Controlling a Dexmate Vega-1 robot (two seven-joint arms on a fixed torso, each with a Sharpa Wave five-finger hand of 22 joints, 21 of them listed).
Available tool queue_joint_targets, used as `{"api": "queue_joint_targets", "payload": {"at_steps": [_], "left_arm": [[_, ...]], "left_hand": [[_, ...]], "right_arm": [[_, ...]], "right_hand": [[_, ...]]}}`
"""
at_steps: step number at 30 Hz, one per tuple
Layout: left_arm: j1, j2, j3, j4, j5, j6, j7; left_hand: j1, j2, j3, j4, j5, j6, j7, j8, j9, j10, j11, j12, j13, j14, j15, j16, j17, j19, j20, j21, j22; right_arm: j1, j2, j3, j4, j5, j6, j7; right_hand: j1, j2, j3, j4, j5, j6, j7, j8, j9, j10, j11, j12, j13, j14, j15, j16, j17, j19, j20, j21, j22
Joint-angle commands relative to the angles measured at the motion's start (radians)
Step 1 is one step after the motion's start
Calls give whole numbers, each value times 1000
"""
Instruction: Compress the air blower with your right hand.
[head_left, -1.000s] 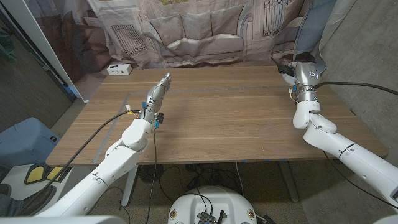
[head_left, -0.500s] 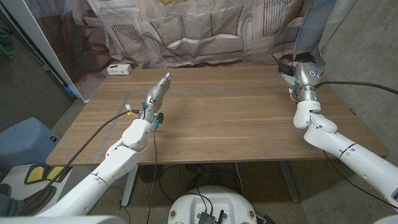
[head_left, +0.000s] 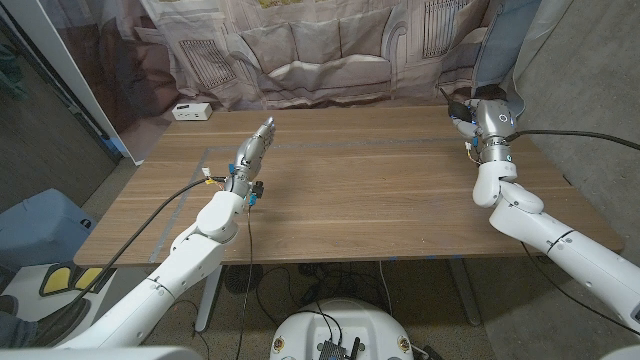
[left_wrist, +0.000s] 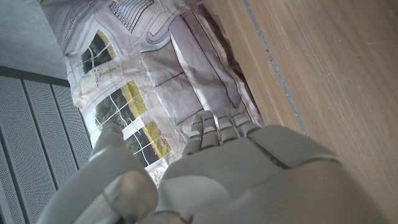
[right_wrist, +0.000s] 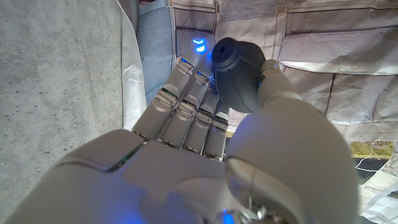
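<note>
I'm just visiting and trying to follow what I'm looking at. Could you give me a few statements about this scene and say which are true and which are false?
1. The right hand holds a dark rubber air blower. True.
2. The left hand holds a tool. False: it holds nothing, its fingers stretched out over the wooden table.
3. A small white box sits near the table's far left corner. True.
4. The blower lies on the table between the arms. False: it is up in the right hand, at the far right edge.
5. A printed curtain hangs behind the table. True.
</note>
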Motion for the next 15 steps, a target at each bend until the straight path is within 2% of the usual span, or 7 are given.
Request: {"api": "queue_joint_targets", "payload": {"at_steps": [1,15], "left_arm": [[7,1,0,-6,1,0,3],[9,0,1,-9,-1,-1,1]], "left_hand": [[3,9,8,0,0,8,-3,-2,3,5,-3,-2,4,7,8,-1,5,1,4,2,5],[2,8,9,0,0,9,-2,-2,3,4,-1,-3,5,6,7,-1,5,0,5,2,5]], "right_arm": [[-9,-18,2,-17,-4,-10,24],[-2,-35,-1,-40,-9,-43,79]], "right_hand": [[-13,1,-6,-2,5,-8,-1,-1,4,-12,-2,-2,1,-5,-41,-5,0,-6,4,-2,0],[-27,2,-14,1,7,-24,2,-5,4,-25,-1,-5,2,-17,-31,-3,12,-15,11,-6,0]]}}
